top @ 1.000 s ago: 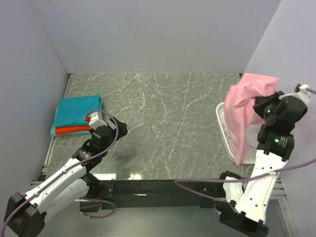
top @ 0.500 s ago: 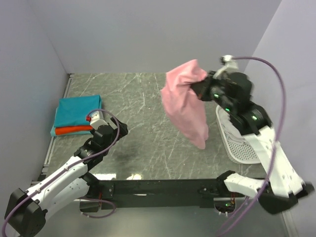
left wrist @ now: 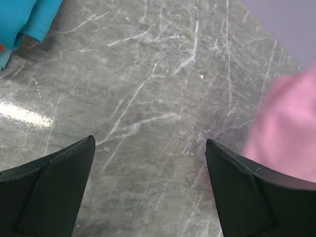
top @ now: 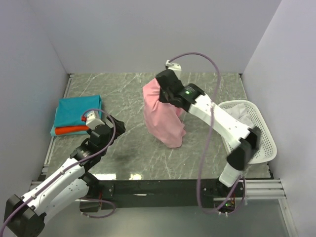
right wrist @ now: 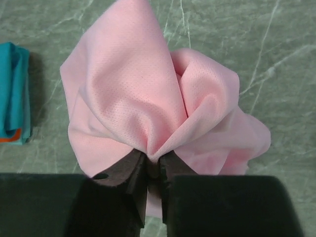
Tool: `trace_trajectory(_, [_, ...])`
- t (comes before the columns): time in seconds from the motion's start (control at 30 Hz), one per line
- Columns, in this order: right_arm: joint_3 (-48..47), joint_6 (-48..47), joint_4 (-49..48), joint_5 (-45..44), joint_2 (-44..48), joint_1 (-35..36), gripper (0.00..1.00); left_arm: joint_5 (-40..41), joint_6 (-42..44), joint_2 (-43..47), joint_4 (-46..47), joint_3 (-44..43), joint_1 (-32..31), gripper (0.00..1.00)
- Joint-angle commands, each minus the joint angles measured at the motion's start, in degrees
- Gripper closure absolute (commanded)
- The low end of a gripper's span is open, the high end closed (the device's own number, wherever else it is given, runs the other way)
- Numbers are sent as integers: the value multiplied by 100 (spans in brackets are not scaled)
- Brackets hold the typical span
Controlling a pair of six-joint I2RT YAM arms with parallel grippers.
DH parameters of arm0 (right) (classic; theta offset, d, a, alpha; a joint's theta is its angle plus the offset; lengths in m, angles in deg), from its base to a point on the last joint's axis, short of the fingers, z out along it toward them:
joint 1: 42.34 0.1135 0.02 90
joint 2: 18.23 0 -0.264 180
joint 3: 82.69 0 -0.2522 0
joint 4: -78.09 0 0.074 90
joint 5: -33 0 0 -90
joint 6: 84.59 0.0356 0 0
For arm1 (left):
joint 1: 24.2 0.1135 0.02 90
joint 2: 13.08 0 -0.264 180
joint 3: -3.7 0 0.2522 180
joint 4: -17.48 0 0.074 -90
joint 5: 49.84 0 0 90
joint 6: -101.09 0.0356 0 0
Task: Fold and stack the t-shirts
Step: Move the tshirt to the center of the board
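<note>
Pink t-shirt [top: 162, 118] hangs bunched, soft and light, from right gripper [right wrist: 153, 163] clenched on a fold; likely easier held at shoulders. Left gripper [left wrist: 150, 148] spread, empty.

A white perforated basket [top: 264, 140] sat at the right edge of the table [top: 123, 94], close to the right wall [top: 291, 59]. The table was grey-green, marbled with pale veins, and a bright glare [top: 132, 176] lay near its front edge.
</note>
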Motion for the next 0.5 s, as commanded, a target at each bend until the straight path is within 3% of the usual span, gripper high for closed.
trace_trajectory(0.0, [-1341, 0, 69, 18, -1100, -172, 79, -31, -62, 144, -66, -221, -21, 1])
trace_trajectory(0.1, [-2663, -79, 841, -138, -2121, -217, 38, -215, -71, 126, -285, -432, -21, 1])
trace_trajectory(0.2, [-2843, 8, 1037, -244, -2273, -287, 21, -426, -159, 65, -479, -529, -30, 0])
trace_trajectory(0.33, [-799, 106, -15, -97, -671, -480, 19, -874, -325, -155, -462, -398, -30, 1])
trace_trajectory(0.37, [233, 114, -279, 53, -316, -550, 19, -945, -387, -207, -445, -371, -30, 0])
trace_trajectory(0.47, [2141, 202, -1202, 887, 1038, -901, 19, -1208, -633, -471, -226, -205, -47, 1])
